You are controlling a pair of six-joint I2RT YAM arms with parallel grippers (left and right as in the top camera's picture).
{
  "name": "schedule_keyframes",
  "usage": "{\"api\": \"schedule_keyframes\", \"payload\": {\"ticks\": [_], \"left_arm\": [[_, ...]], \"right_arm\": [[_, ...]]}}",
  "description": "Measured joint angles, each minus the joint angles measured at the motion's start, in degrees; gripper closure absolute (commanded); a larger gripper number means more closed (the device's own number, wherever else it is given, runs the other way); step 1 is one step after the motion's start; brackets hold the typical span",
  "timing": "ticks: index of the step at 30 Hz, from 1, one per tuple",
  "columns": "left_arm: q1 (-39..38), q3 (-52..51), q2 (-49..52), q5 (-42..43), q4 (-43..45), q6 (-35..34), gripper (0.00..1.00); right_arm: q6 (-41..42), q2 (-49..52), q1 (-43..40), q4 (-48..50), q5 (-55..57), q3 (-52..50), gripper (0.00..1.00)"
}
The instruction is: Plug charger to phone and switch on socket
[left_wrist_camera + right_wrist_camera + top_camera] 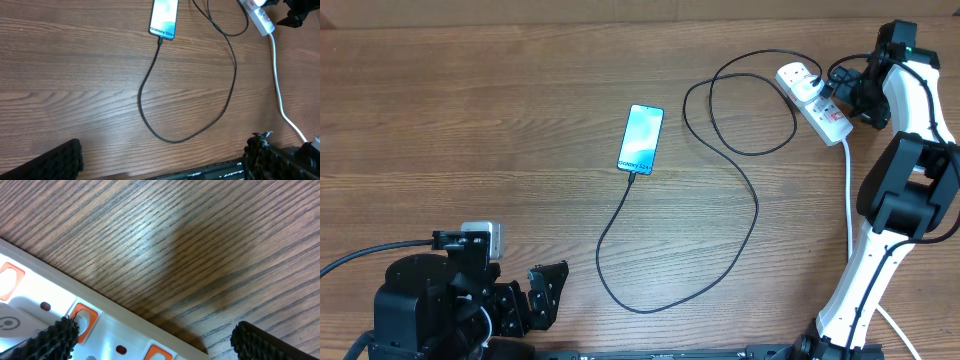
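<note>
Two tools, both spread wide, both empty. Left tool (538,290) hangs high at the near-left bench (470,120) edge, touching nothing. Right tool (848,95) hangs over the one socket (812,100) far right, a finger (55,337) just beside a red switch (84,319); contact unclear. One phone (641,138) mid-bench, screen up. One charger (756,215), tip at the phone's lower edge, loops to the socket.

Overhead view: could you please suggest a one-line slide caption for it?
Black charger cable loops from the phone to the white power strip beneath the open right gripper; left gripper open.
</note>
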Motion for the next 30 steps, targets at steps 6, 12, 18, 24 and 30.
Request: {"api": "schedule_keyframes", "payload": {"ticks": [6, 12, 18, 24, 30], "left_arm": [[0.0, 0.0, 0.0, 0.0, 0.0, 0.0, 0.0], [0.0, 0.0, 0.0, 0.0, 0.0, 0.0, 0.0], [0.0, 0.0, 0.0, 0.0, 0.0, 0.0, 0.01], [0.0, 0.0, 0.0, 0.0, -0.02, 0.0, 0.0], [0.0, 0.0, 0.0, 0.0, 0.0, 0.0, 0.0]], "right_arm": [[0.04, 0.0, -0.02, -2.93, -0.79, 0.85, 0.0], [1.14, -2.05, -0.04, -8.39, -1.86, 1.29, 0.0], [4.07, -15.45, -0.96, -15.8, -2.23, 1.36, 0.0], [5.6, -30.88, -1.07, -22.77, -2.27, 3.21, 0.0], [6.69, -39.3, 1.62, -30.21, -2.43, 3.39, 0.0]]}}
